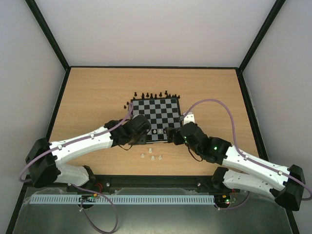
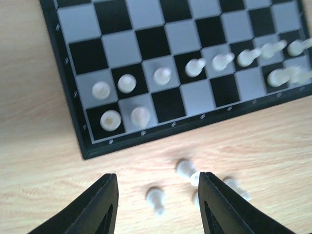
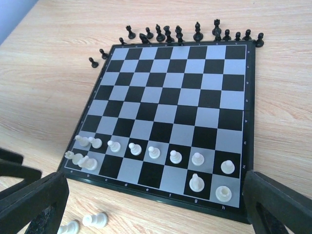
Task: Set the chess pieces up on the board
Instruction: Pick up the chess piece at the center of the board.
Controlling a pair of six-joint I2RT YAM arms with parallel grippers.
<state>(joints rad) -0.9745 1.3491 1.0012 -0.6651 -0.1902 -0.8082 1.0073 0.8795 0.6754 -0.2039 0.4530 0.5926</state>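
Some chess pieces (image 3: 154, 152) on the board (image 3: 185, 97), others before and behind it

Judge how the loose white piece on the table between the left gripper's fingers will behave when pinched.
The white piece is tiny beside the left gripper, so probably light and easily knocked aside. It seems to stand upright on the smooth table, so a nudge may tip it over. Blur hides its exact shape.

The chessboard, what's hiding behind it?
A row of black pieces stands on the table past the far edge of the board, a few by its left corner. Nothing covers them.
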